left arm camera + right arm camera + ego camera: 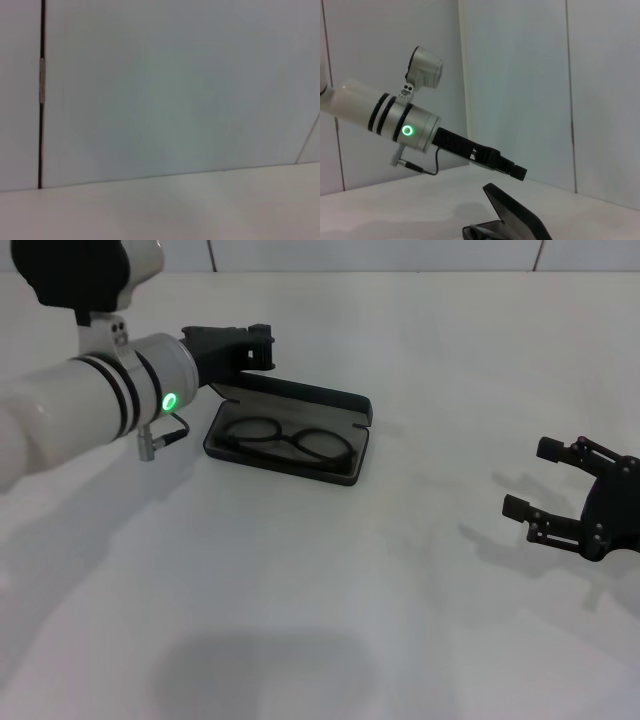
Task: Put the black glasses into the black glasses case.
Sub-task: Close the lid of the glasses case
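The right gripper (528,480) sits nearest the camera in the head view, low over the white table (320,620) at its right side, fingers spread apart and holding nothing. It is well apart from the case.

Farther back, left of centre, the black glasses case (288,435) lies open on the table, its lid raised at the far edge. The black glasses (290,440) lie inside the tray, lenses side by side. The right wrist view shows the case (512,217) only from its end, with the lid tilted up; the glasses cannot be made out there.

The left gripper (262,346) hangs just behind the lid's far left end. Its fingers are clenched. The left wrist view shows only table surface and the wall (170,85) beyond.
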